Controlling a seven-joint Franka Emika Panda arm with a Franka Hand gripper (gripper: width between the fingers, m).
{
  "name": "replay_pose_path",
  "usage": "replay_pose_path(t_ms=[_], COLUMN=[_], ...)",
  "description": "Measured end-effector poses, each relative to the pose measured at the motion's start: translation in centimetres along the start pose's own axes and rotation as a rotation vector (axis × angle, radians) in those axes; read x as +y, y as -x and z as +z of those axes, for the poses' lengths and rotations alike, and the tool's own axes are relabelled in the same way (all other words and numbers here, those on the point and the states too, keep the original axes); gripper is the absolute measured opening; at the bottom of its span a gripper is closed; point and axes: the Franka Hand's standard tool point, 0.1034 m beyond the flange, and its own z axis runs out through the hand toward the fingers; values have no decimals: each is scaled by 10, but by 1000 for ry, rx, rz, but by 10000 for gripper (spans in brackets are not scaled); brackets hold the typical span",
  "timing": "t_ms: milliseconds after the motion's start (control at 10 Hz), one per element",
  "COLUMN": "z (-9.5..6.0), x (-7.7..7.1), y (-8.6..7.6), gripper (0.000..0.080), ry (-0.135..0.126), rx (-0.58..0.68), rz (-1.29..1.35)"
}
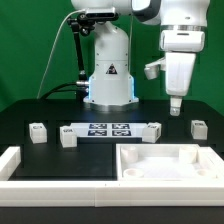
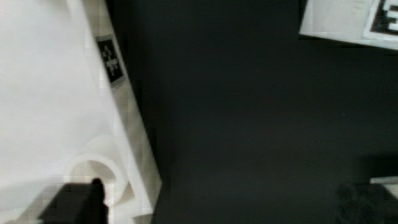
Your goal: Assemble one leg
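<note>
Several small white legs stand on the black table: two at the exterior view's left (image 1: 38,131) (image 1: 68,138), one by the end of the marker board (image 1: 153,132) and one at the right (image 1: 199,128). My gripper (image 1: 175,103) hangs high above the table between the last two legs, touching nothing. In the wrist view the gripper (image 2: 226,212) is open with the white panel's corner and black table between its dark fingertips (image 2: 71,205). A white tagged part (image 2: 356,20) shows at a corner; I cannot tell which part it is.
The large white square panel (image 1: 165,160) with a raised rim lies in front, below the gripper; its tagged edge shows in the wrist view (image 2: 63,100). The marker board (image 1: 108,129) lies mid-table. A white frame (image 1: 20,162) runs along the front left. The robot base (image 1: 108,75) stands behind.
</note>
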Motion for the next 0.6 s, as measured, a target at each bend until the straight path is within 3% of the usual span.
replay_pose_path(t_ms=[200,300,400,600], z=[3,9,26,30], x=[-7,-28,-67,-88], y=[-1,-12,-19,-40], gripper=[648,648,648,648], ry=[-2,-1,-33,-69], rx=[12,46,61,60], rz=[255,441,545,800])
